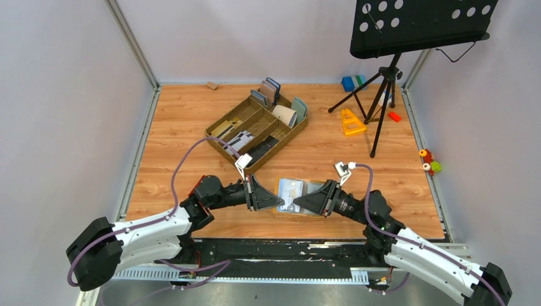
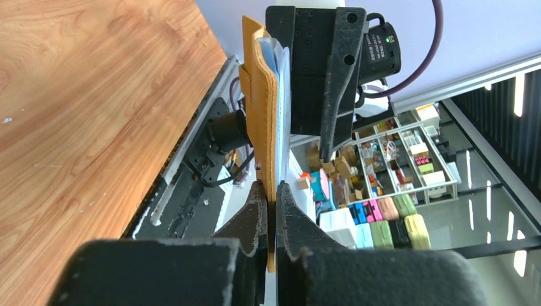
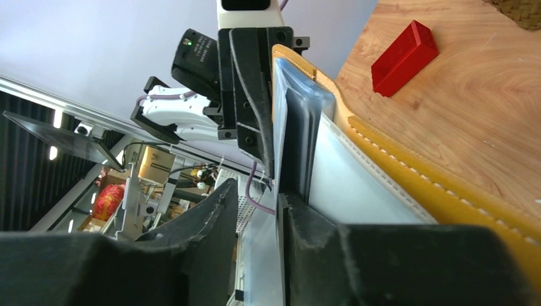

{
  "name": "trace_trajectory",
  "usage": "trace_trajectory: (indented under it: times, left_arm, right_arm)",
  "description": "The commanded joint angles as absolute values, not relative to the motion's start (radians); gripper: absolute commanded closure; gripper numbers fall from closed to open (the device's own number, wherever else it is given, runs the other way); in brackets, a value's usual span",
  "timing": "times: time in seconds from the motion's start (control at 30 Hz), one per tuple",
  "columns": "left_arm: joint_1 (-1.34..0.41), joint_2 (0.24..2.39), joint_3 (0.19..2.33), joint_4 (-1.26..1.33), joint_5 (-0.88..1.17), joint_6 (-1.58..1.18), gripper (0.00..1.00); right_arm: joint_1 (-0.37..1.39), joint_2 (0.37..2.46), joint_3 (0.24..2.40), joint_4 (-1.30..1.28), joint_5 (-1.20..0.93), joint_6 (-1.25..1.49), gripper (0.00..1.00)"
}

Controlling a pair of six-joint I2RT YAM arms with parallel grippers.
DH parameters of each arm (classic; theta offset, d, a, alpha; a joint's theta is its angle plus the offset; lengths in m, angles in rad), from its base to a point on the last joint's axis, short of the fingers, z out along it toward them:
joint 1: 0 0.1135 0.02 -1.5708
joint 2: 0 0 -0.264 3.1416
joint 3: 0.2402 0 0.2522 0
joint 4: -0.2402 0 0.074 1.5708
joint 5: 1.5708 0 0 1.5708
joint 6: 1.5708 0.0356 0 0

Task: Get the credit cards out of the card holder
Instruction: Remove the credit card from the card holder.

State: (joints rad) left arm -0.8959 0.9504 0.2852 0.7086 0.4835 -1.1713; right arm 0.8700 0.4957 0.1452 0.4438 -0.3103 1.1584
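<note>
Left tool [image 2: 273, 194]: closed, pinching one edge of the card holder [image 2: 261, 108]; the fingers meet on the yellow leather
Right tool [image 3: 260, 191]: jaws a little apart, with background showing through the gap; a thin pale card edge runs along the inner face of one finger
Card holder: spread open between the two tools, which face each other tip to tip near the front edge of the surface [image 1: 191, 127]; seen edge-on from both wrists
Credit cards [image 3: 300, 121]: a grey-blue stack tucked against the holder's pale lining, just beyond the right tool's fingertips
Tray [image 1: 249, 115]: brown, with compartments, lying further back on the surface, well apart from the holder
Music stand [image 1: 421, 25]: black, at the far right corner
</note>
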Motion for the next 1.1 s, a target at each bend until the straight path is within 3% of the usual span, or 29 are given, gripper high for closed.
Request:
trace_trajectory:
  times: [0.0,0.17,0.5,0.6,0.7,0.8,0.93,1.0,1.07]
  left_arm:
    - [-0.902,0.940,0.297,0.751,0.468,-1.172,1.00]
    - [-0.902,0.939,0.284,0.794,0.484,-1.193,1.00]
    - [-0.885,0.890,0.240,0.805,0.460,-1.213,1.00]
    - [-0.880,0.885,0.237,0.799,0.458,-1.213,1.00]
    - [-0.880,0.897,0.241,0.812,0.465,-1.217,1.00]
    - [-0.880,0.909,0.249,0.836,0.485,-1.224,1.00]
    - [-0.880,0.916,0.263,0.819,0.492,-1.213,1.00]
    - [-0.880,0.921,0.266,0.816,0.494,-1.210,1.00]
    - [-0.880,0.921,0.267,0.818,0.495,-1.211,1.00]
  right_arm:
    - [0.876,0.460,0.166,0.536,-0.301,1.167,0.68]
    - [0.875,0.457,0.167,0.531,-0.299,1.172,0.89]
    - [0.876,0.384,0.138,0.500,-0.271,1.179,0.94]
    - [0.876,0.369,0.134,0.489,-0.270,1.181,1.00]
    - [0.875,0.379,0.138,0.497,-0.279,1.181,1.00]
    - [0.876,0.414,0.157,0.497,-0.300,1.168,0.81]
    - [0.876,0.479,0.165,0.551,-0.326,1.174,0.77]
    - [0.875,0.511,0.170,0.579,-0.340,1.179,0.83]
    - [0.876,0.529,0.178,0.583,-0.345,1.180,0.98]
